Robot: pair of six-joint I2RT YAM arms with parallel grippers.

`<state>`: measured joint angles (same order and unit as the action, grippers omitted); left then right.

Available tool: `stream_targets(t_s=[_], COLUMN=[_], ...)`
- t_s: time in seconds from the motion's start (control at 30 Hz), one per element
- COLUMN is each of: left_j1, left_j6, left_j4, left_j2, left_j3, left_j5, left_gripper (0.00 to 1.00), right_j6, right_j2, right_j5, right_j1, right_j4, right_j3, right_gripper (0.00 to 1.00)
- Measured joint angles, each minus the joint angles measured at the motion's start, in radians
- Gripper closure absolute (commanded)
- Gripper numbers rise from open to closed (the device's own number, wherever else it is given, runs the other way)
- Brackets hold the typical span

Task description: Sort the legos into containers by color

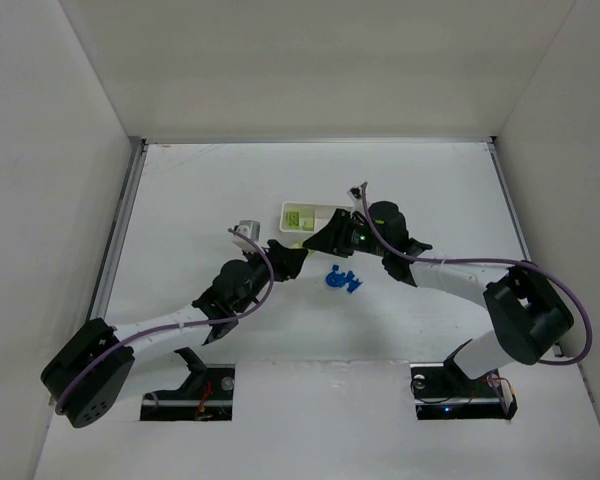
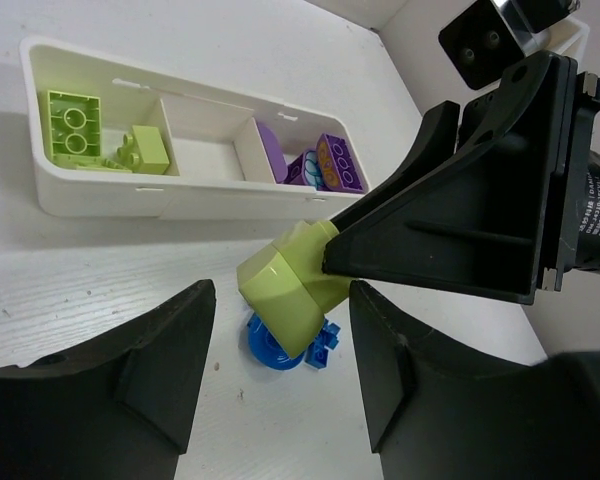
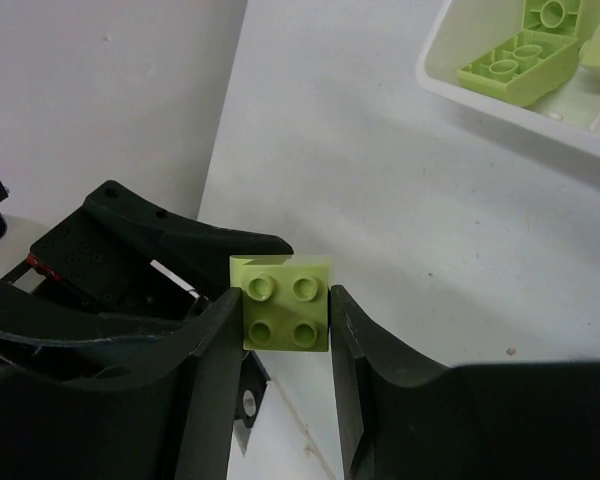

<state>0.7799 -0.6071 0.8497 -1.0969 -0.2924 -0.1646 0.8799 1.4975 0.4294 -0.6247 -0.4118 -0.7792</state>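
Note:
A lime-green lego (image 3: pixel 286 305) with four studs is pinched between my right gripper's (image 3: pixel 286 312) fingers, well above the table. In the left wrist view the same lego (image 2: pixel 288 285) sticks out of the right gripper's fingers (image 2: pixel 450 220). My left gripper (image 2: pixel 283 300) straddles it, open, with a visible gap on its left side. Under it on the table lie small blue legos (image 2: pixel 270 345), also seen from above (image 1: pixel 342 280). The white tray (image 2: pixel 100 195) holds lime-green legos (image 2: pixel 72 122) in its left compartment and purple ones (image 2: pixel 335 162) in its right compartment.
The tray (image 1: pixel 298 216) sits mid-table, just beyond both grippers, which meet beside it. White walls enclose the table on the left, right and back. The left gripper's finger (image 3: pixel 180 235) shows behind the held lego in the right wrist view.

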Motion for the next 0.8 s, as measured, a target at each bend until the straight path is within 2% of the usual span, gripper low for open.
stream_targets(t_s=[0.17,0.43,0.6,0.8], left_j1=[0.0,-0.006,-0.023,-0.029], left_j6=[-0.039,-0.148,-0.196,-0.219], left_j4=[0.0,0.024,0.045,0.051], left_j2=[0.004,0.006,-0.023,-0.029], left_j3=[0.0,0.0,0.0,0.0], left_j5=[-0.002,0.001,0.007,0.017], left_gripper=[0.61,0.66,0.83,0.89], right_j6=[0.014,0.03,0.032,0.041], right_j2=[0.002,0.002,0.002,0.002], right_j5=[0.005,0.006,0.003,0.008], right_j1=[0.005,0.009,0.011,0.016], right_j4=[-0.023,-0.071,-0.085,-0.114], right_j3=[0.01,0.023,0.028,0.044], right_gripper=[0.71,0.71,0.71,0.71])
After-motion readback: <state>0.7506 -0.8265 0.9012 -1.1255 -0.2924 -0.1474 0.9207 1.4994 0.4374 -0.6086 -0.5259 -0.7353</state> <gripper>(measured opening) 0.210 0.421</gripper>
